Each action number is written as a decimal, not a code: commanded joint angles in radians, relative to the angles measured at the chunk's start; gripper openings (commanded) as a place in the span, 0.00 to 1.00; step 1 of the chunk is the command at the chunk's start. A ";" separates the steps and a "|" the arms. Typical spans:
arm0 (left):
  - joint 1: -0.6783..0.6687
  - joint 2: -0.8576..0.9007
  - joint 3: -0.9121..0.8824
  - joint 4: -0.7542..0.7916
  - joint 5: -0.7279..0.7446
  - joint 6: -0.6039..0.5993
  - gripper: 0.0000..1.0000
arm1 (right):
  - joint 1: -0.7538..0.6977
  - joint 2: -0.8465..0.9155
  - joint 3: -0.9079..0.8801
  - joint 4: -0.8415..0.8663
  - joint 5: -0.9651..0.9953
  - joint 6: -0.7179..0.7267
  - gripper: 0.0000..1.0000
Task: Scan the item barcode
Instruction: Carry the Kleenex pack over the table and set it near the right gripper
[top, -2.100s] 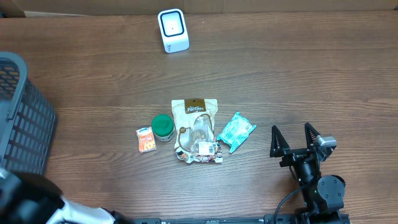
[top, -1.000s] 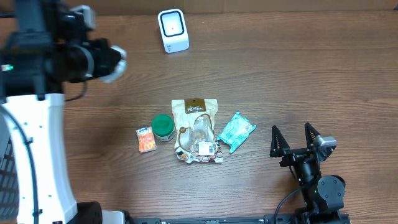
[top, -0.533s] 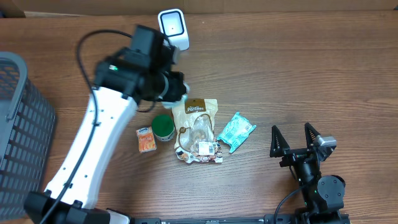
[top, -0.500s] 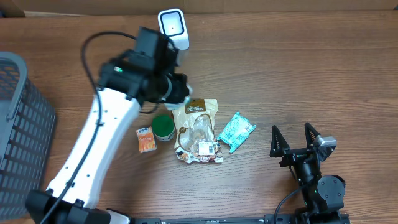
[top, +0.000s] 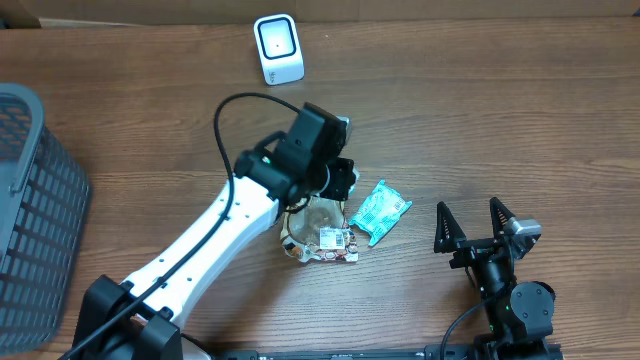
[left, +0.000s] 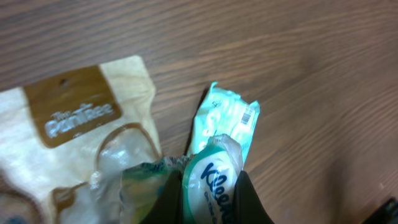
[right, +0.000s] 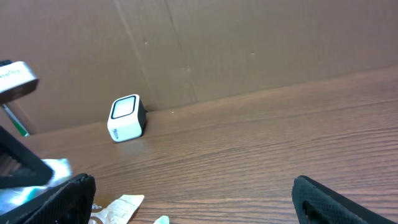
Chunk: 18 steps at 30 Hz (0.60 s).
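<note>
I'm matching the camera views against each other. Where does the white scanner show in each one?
Overhead: the white scanner stands near the top edge, left of centre.
Left wrist: not in it.
Right wrist: left of centre, about mid-height.
Shared landmark: the cardboard wall right behind it, seen in the overhead and right wrist views.
</note>
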 joint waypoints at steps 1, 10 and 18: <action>-0.027 0.009 -0.048 0.085 -0.010 -0.098 0.04 | -0.003 -0.010 -0.010 0.006 0.001 0.002 1.00; -0.119 0.154 -0.074 0.365 0.066 -0.263 0.04 | -0.003 -0.010 -0.010 0.006 0.001 0.002 1.00; -0.161 0.222 -0.074 0.440 0.108 -0.319 0.05 | -0.003 -0.010 -0.010 0.006 0.001 0.002 1.00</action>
